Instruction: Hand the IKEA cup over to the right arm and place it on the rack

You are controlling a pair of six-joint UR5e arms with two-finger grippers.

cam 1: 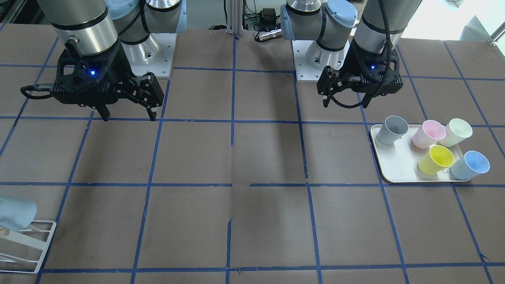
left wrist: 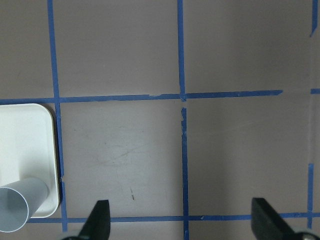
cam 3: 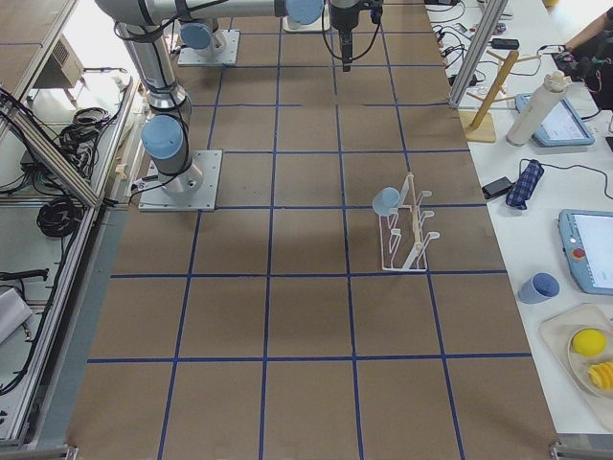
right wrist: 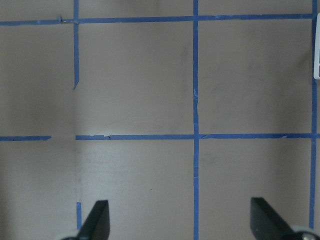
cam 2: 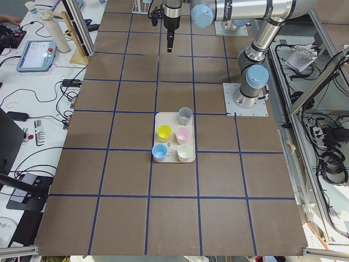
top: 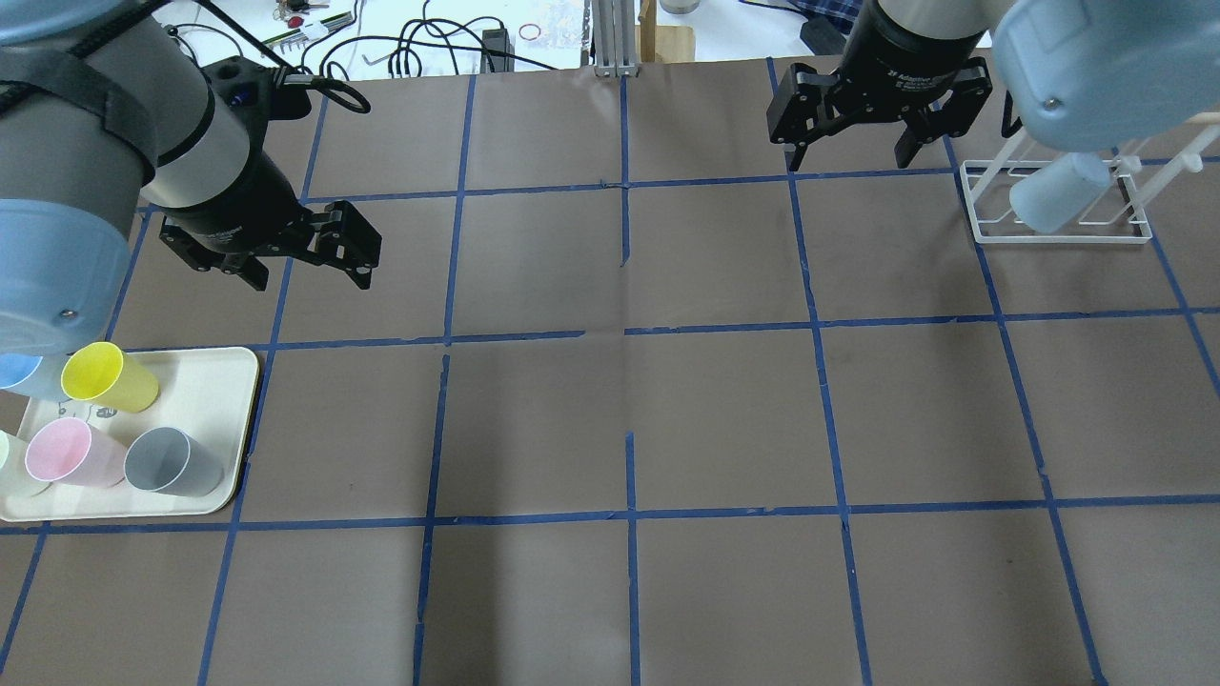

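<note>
Item one: IKEA cup (top: pixel 1053 195), pale-blue tapered plastic, no handle. We find it tilted on the slanted rods of the rack (top: pixel 974 205), a white thin-wire frame just to the outer side of the right gripper (top: pixel 848 158) and near it, not touching.

Right gripper: black, two fingers spread wide, nothing between them, hanging above the table (top: pixel 724 410).

Left gripper (top: pixel 310 278): likewise spread and empty.

Below and to its outer side we list a beige rounded tray (cam 1: pixel 398 161) with five upright cups:
- grey cup (cam 1: pixel 391 130)
- pink cup (cam 1: pixel 428 134)
- cream cup (cam 1: pixel 455 132)
- yellow cup (cam 1: pixel 435 159)
- second pale-blue cup (cam 1: pixel 470 165)

Table: matte brown paper, gridded with blue tape. In the overhead view, the right arm's pale-blue joint cap (top: pixel 1106 67) overlaps the rack's upper rods.
</note>
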